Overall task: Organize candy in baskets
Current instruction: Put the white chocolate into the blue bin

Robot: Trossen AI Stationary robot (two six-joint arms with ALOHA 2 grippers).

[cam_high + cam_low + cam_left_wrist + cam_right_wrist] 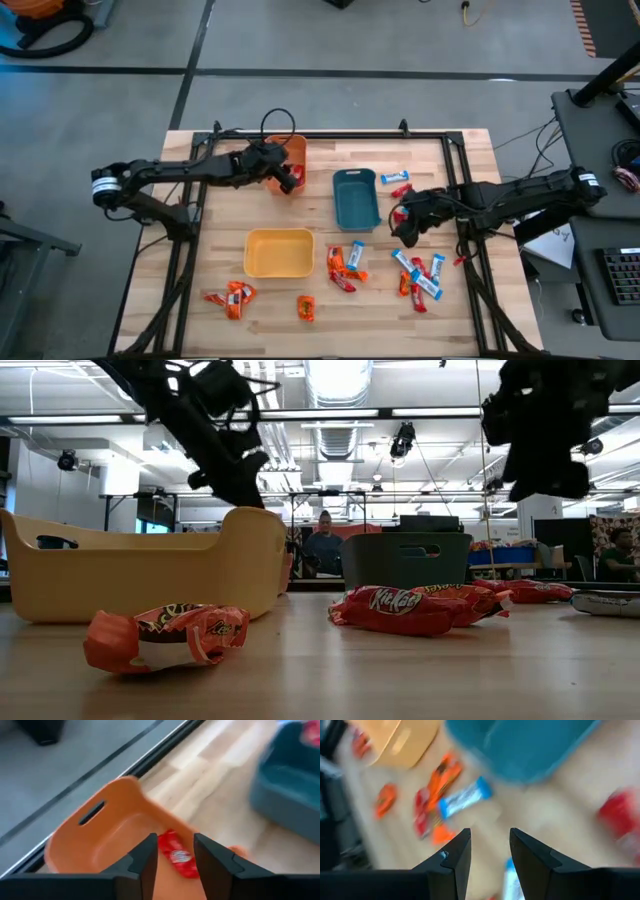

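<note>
Candy, held: none; one red bar (176, 854) lies in the orange basket (95, 837) at the far left of the table, let go; my left gripper fingers stand a little apart, opening and empty.

Candy, loose on the table (440, 320):
- near left corner, an orange cluster (232, 297), perhaps three bars;
- one orange bar (305, 308) alone, right of that;
- mixed red, orange and light blue pile (346, 266) just right of the yellow basket;
- a light blue and red group (420, 277) near the right edge, blurred, count uncertain;
- at least two light blue bars (392, 177) and two red bars (401, 190) right of the teal basket.

Baskets, three: orange, far left; teal basket (355, 199), centre; yellow basket (279, 252), nearer, left of centre.

My right gripper (490, 851): fingers parted, nothing between them, raised above the table right of the teal basket, near the red bars.

Surface: pale wood planks with a black frame round the edges.

Room: grey floor, ceiling lights and ducts; a seated person (324, 547) in the far background, and a second person (622, 555) at the right edge.
</note>
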